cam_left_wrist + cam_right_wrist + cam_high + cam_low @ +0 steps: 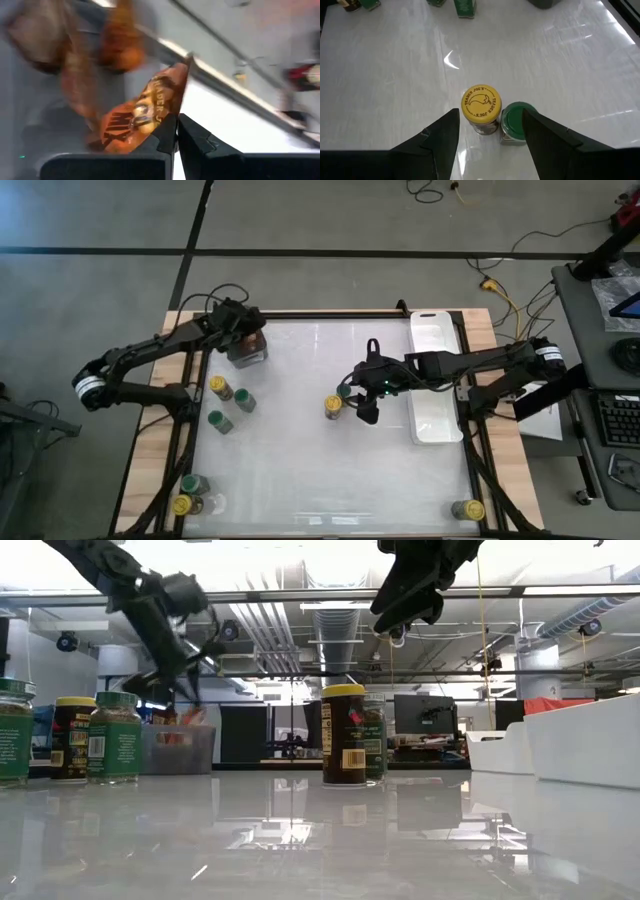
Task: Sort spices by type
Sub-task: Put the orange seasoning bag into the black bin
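Two spice jars stand together mid-table, one with a yellow lid [481, 104] and one with a green lid [516, 119]. My right gripper [490, 114] hangs open well above them [405, 610], a finger on either side. More jars stand at the left [218, 386], in the near left corner [187, 492] and in the near right corner [466, 509]. My left gripper [243, 330] is at the grey cup [247, 350] at the far left, shut on an orange packet [145, 107]. My left gripper pinches the orange packet by one edge [164, 122] between its two shut fingers. The packet sticks out past the fingertips, tilted. Whether its other end is clear of the grey cup, I cannot tell.
A long white tray [436, 380] lies along the table's right side, just beyond my right gripper. The grey cup [180, 748] holds brown and orange packets. The table's middle and near part between the jar groups is bare white surface.
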You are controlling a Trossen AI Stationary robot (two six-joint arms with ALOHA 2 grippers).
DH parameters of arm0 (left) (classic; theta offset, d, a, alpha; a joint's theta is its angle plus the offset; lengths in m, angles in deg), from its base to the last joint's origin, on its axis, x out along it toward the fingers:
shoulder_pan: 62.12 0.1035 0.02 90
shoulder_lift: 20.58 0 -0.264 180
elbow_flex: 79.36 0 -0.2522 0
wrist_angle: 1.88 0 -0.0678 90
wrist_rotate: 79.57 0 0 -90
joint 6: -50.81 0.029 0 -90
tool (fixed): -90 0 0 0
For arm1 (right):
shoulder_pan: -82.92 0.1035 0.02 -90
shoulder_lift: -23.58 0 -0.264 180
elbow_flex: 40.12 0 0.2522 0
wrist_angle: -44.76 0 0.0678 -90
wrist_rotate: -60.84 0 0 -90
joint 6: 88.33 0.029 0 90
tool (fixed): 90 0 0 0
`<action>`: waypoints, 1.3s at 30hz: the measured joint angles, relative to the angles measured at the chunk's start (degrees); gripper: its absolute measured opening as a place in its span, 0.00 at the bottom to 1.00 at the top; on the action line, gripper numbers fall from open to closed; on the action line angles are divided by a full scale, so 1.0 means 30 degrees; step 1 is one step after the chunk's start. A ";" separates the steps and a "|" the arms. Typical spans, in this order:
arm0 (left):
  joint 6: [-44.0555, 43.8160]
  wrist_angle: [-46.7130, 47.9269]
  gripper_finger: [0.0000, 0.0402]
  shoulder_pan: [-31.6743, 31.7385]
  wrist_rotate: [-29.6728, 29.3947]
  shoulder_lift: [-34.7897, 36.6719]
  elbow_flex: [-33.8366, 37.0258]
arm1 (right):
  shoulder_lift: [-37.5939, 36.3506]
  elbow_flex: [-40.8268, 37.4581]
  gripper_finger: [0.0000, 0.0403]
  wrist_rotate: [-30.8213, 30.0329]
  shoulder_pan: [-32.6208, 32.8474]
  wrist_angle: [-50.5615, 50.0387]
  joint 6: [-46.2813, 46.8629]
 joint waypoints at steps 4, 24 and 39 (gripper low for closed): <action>-0.0260 -0.0177 0.00 -0.0017 -0.0038 -0.0123 0.0149 | 0.0000 0.0000 0.51 0.0031 0.0000 0.0001 -0.0125; -0.0453 -0.0926 0.00 0.0625 0.0100 -0.0097 0.0640 | 0.0000 0.0000 0.51 0.0115 0.0000 -0.0181 -0.0183; -0.0621 -0.1532 0.00 0.0601 0.0523 0.0598 0.1078 | 0.0000 -0.0066 0.51 0.0079 -0.0081 -0.0010 -0.0212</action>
